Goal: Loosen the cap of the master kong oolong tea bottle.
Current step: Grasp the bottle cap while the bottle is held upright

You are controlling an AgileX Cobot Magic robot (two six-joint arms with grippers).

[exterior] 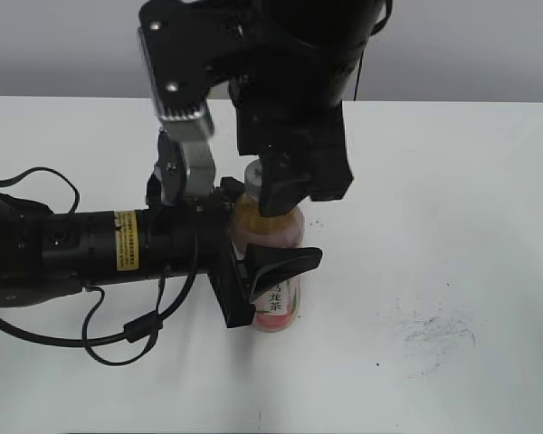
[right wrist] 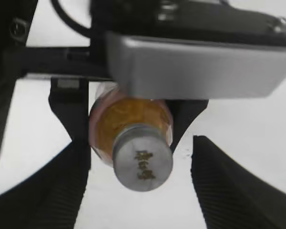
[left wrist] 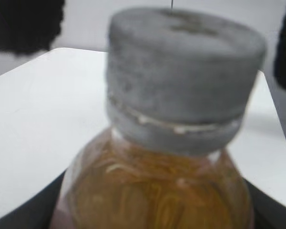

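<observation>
The left gripper (exterior: 267, 285), reaching in level from the left, is clamped around the slim clear plastic bottle of amber tea (exterior: 270, 226), which stands upright mid-table. Above, the right gripper (right wrist: 138, 191) hangs with fingers spread either side of the small round grey screw cap (right wrist: 143, 163), not touching. The pink-and-white label shows black Chinese characters (partly hidden). White table (exterior: 452, 208), scuffed at right; grey wall (exterior: 54, 45).

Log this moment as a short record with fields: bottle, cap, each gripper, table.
bottle: tea bottle upright on the table, pink and white label facing the camera
cap: grey cap on the bottle neck
left gripper: left gripper shut on the bottle body from the side
right gripper: right gripper above, fingers open either side of the cap, not touching
table: white table, dark scuff marks at right
</observation>
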